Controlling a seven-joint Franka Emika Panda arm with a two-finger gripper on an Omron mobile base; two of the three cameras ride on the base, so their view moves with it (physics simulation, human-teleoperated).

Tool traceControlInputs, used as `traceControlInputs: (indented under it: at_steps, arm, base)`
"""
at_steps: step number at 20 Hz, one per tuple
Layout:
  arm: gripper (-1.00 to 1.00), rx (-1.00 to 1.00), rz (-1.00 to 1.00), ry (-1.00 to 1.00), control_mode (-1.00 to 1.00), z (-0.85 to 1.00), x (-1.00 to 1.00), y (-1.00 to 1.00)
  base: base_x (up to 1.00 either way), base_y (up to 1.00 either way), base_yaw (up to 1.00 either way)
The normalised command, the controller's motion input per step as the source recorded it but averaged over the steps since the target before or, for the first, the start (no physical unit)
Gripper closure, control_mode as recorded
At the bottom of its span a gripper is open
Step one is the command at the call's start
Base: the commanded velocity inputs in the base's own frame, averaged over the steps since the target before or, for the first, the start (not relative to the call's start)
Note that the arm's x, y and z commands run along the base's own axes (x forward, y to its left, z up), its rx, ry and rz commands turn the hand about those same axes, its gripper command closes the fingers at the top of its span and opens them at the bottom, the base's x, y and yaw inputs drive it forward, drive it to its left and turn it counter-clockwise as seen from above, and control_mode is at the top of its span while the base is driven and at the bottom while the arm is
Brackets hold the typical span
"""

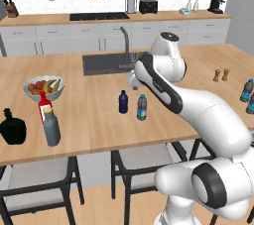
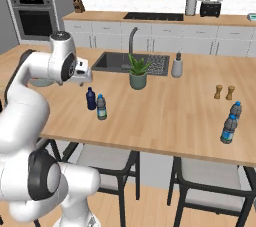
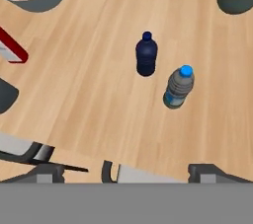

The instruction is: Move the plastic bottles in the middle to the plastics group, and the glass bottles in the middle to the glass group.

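It is a kitchen: it has a sink (image 1: 106, 63), an oven (image 2: 31, 18), a toaster (image 1: 148, 6) and cupboards (image 1: 54, 38).

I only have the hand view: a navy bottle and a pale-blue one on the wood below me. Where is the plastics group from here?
Observer: Two clear-blue water bottles stand near the counter's right end, nearer the edge than the two small shakers.
Operator: And the glass group?
Observer: At the left end: a red bottle and a squat black bottle, with the tall dark grey bottle close beside the red one.
Operator: What stands between the navy bottle and the plastics?
Observer: The potted plant and pump dispenser stand farther back by the sink, off that line.
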Motion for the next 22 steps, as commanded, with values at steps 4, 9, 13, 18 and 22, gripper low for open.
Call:
traceControlInputs:
  at_steps: [4,9,13,18,22]
  arm:
    - [-1.0,0.0,-0.1,0.0,-1.0,0.0,0.0,-0.43]
    - [-1.0,0.0,-0.11,0.0,-1.0,-0.13,0.0,-0.37]
    - [-1.0,0.0,-0.1,0.0,-1.0,-0.16,0.01,-0.24]
    - [-1.0,0.0,-0.09,0.0,-1.0,-0.21,0.03,-0.26]
    - [-1.0,0.0,-0.05,0.0,-1.0,-0.18,0.28,-0.02]
  base:
    - [0.0,0.0,0.0]
    - [0.0,0.0,0.0]
    - [0.0,0.0,0.0]
    - [0.0,0.0,0.0]
    - [0.0,0.0,0.0]
